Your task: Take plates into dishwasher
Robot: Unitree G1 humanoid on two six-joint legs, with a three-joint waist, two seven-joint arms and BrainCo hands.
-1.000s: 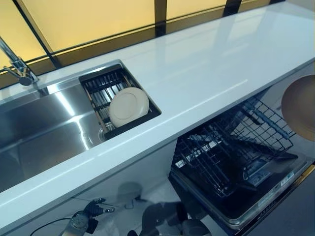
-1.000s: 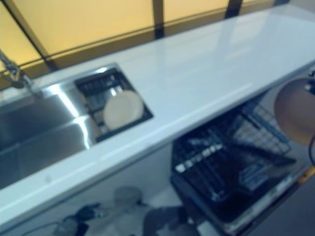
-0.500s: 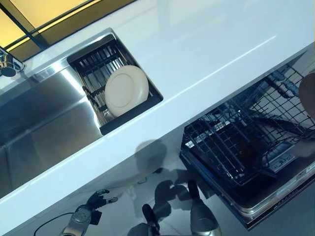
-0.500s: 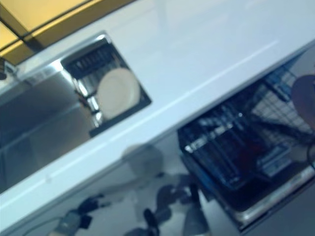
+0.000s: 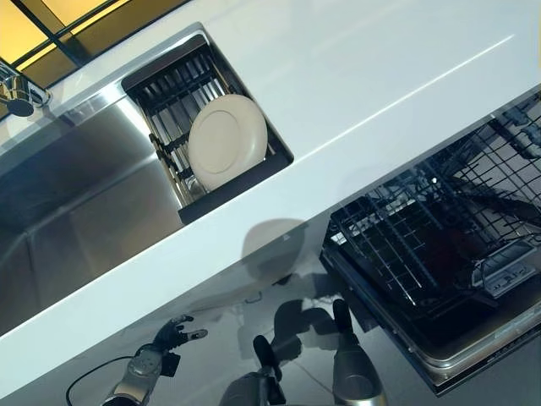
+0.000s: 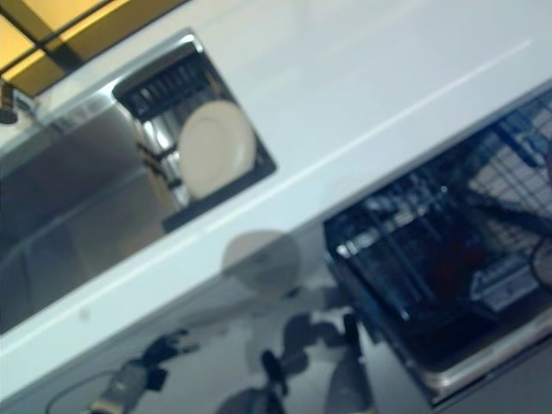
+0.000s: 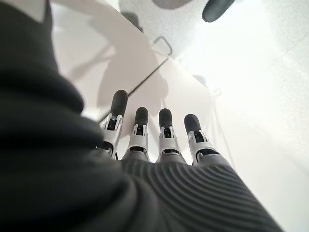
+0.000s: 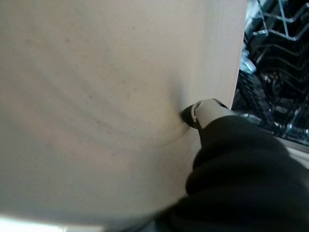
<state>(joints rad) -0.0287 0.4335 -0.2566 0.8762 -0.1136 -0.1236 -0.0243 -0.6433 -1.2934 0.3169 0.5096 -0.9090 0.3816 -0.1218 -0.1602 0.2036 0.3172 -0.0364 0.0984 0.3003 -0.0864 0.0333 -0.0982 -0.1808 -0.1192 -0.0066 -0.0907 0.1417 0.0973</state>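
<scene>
A cream plate (image 5: 226,139) stands in a black rack (image 5: 169,93), beside a white counter (image 5: 380,76).

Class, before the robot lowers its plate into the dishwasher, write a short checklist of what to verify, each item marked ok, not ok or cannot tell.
1. Right hand holds the beige round plate: ok, thumb pressed on it.
2. Black wire dishwasher rack pulled out: ok.
3. Free slot in rack: cannot tell.
4. Left hand clear, fingers straight: ok.
5. Second cream round plate waiting in the black sink drainer: ok.
</scene>
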